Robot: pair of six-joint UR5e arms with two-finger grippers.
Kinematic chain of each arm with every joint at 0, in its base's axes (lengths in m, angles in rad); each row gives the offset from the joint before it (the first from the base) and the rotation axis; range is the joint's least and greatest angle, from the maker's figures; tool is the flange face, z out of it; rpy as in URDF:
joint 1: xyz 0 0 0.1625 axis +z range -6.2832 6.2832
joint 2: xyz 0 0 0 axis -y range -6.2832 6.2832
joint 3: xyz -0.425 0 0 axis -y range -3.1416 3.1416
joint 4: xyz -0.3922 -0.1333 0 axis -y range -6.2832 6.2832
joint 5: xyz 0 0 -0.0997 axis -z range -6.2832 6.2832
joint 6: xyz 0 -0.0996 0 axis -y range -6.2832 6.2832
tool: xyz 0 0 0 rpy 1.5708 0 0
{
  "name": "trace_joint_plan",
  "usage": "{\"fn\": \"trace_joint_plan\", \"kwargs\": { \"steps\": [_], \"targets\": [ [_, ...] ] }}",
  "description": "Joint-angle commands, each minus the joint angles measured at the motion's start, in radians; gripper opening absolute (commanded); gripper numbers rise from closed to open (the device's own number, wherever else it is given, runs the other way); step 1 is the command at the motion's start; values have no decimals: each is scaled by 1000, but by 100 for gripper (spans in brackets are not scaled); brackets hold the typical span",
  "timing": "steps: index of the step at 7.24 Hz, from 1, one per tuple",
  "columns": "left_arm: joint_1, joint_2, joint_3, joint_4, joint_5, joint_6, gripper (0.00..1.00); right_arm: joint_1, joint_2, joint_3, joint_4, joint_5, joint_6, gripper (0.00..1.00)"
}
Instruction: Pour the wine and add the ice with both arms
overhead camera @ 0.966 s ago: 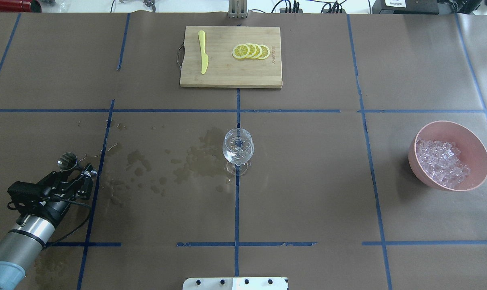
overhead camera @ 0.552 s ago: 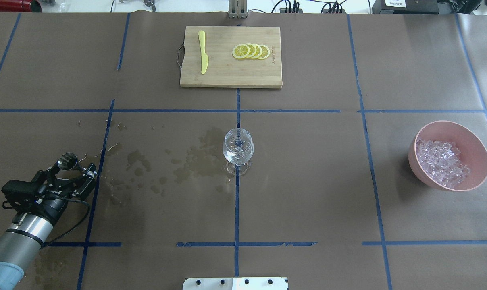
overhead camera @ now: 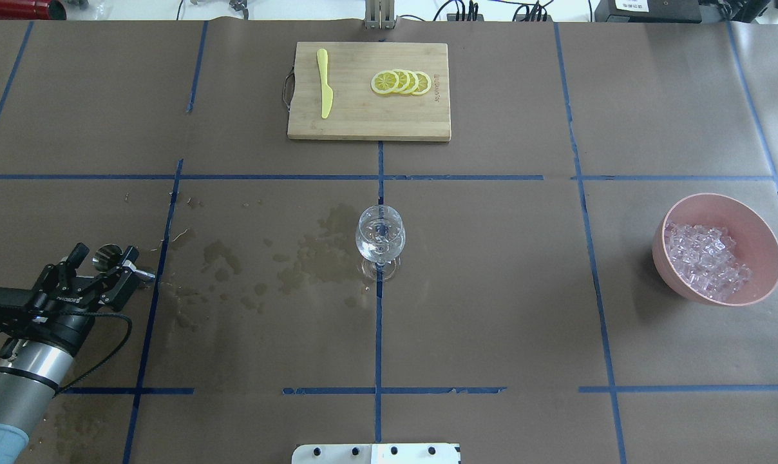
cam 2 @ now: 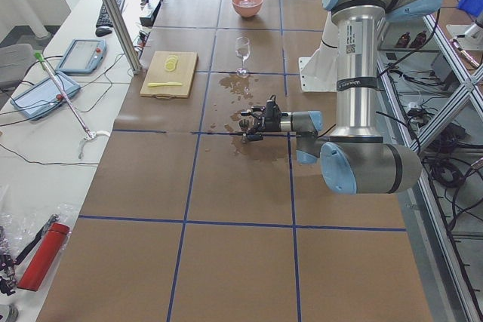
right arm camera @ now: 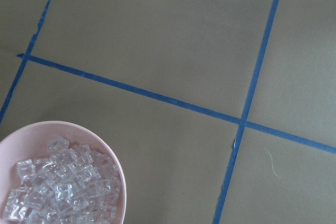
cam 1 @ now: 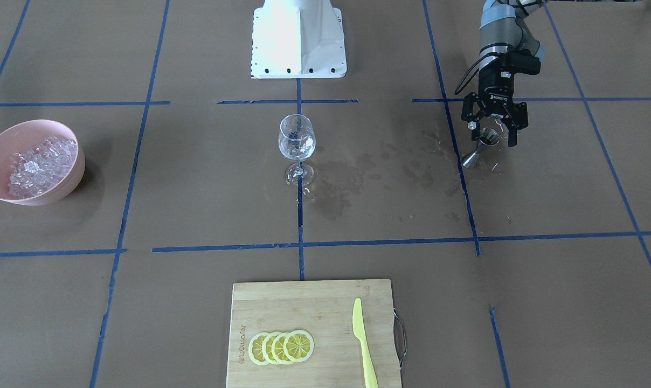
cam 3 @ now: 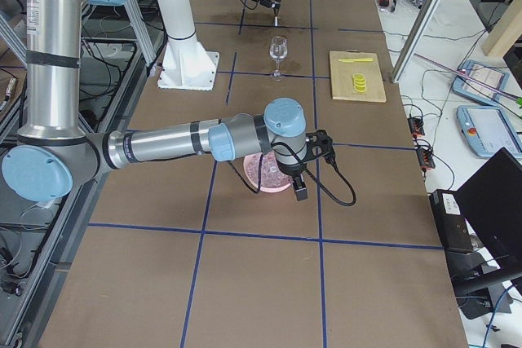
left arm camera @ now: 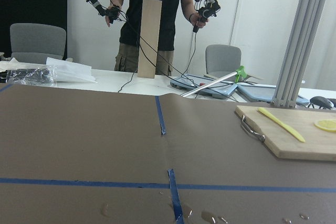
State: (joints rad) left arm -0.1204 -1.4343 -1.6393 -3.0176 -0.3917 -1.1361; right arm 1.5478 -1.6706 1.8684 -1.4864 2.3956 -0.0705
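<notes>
well, blue-taped brown paper [overhead camera: 492, 290] bears wet stains [overhead camera: 312, 258]; left gripper [overhead camera: 105, 252] spread apart, right gripper [cam 3: 298, 189] impossible to tell.

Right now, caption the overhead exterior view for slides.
Left gripper open astride a small steel jigger; clear wine glass centre, pink bowl of ice right.

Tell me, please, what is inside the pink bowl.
The pink bowl holds a heap of clear ice cubes. Part of its inner wall is bare. The bottom of the bowl cannot be seen, because the ice covers it.
</notes>
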Motion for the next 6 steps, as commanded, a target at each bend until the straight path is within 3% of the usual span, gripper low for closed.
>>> {"fn": "trace_joint_plan", "kwargs": {
  "steps": [1, 3, 4, 6],
  "targets": [
    [-1, 0, -2, -64, 13, 7, 100, 0, 0, 0, 0, 0, 0, 100],
    [-4, 3, -43, -356, -1, 366, 100, 0, 0, 0, 0, -1, 0, 100],
    [-19, 18, -47, -375, -103, 390, 100, 0, 0, 0, 0, 0, 0, 100],
    [-198, 25, -47, -334, -336, 470, 100, 0, 0, -2, 0, 0, 0, 100]
  ]
}}
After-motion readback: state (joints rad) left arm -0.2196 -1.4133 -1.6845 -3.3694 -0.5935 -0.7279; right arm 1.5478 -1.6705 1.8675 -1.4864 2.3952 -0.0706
